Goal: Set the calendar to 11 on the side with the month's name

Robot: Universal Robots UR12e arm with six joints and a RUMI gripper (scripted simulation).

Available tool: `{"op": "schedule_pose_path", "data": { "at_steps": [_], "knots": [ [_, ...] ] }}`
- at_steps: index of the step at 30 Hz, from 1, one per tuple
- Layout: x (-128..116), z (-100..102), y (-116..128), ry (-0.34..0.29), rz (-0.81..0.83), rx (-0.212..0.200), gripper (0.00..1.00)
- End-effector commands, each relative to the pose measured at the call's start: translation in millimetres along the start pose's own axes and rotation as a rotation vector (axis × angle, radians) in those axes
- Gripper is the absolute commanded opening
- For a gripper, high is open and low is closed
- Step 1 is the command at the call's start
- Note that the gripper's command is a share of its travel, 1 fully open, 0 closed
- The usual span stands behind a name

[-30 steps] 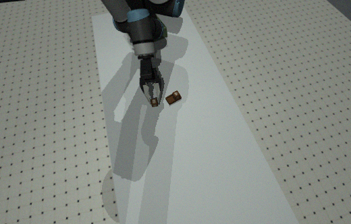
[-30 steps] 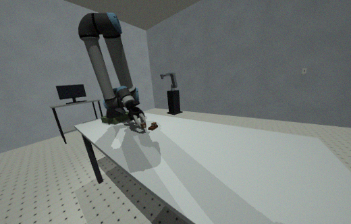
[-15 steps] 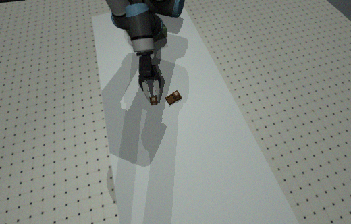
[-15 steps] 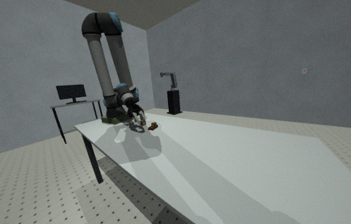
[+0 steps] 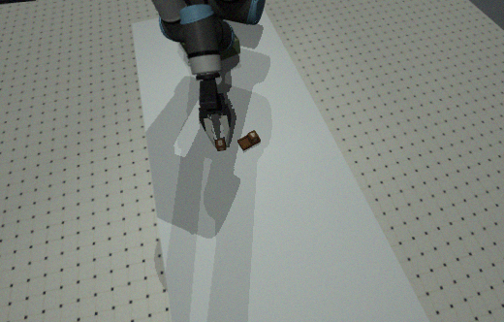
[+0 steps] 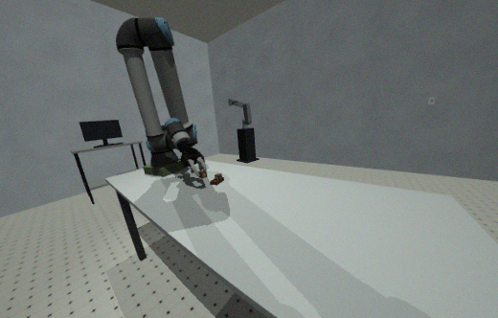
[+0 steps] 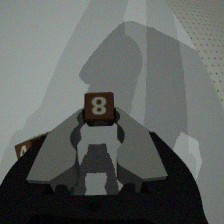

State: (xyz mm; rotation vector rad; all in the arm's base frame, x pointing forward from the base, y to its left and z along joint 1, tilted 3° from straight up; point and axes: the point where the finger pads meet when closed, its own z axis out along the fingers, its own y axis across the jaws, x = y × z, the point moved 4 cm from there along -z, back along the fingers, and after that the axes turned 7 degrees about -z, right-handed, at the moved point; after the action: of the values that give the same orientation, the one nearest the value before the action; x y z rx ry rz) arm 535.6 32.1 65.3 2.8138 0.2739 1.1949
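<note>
While the white table (image 6: 330, 225) fills a grey-walled room, jaws clamp the 8-faced cube (image 7: 99, 107).

A lab: bare grey walls; second arm on pedestal (image 6: 246, 144); monitor desk (image 6: 105, 146)

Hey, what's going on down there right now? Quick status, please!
Gripper shut on one cube, an 8 facing the wrist camera. Tray on the table beside it, second cube inside. Nothing seen between them.
</note>
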Motion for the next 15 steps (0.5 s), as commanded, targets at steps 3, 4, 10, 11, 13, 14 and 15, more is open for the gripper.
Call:
{"op": "schedule_pose_path", "data": {
  "at_steps": [3, 4, 10, 11, 13, 14, 15],
  "knots": [
    [0.3, 0.8, 0.3, -0.007, 0.001, 0.001, 0.1],
    [0.4, 1.2, 0.4, -0.009, 0.001, 0.001, 0.1],
    [0.6, 3.0, 1.0, -0.024, 0.002, 0.004, 0.1],
    [0.7, 3.6, 1.2, -0.029, 0.003, 0.004, 0.1],
    [1.0, 4.8, 1.5, -0.04, 0.003, 0.006, 0.1],
    [1.1, 5.4, 1.7, -0.046, 0.004, 0.007, 0.1],
    [1.3, 6.0, 1.9, -0.052, 0.004, 0.008, 0.1]
  ]
}}
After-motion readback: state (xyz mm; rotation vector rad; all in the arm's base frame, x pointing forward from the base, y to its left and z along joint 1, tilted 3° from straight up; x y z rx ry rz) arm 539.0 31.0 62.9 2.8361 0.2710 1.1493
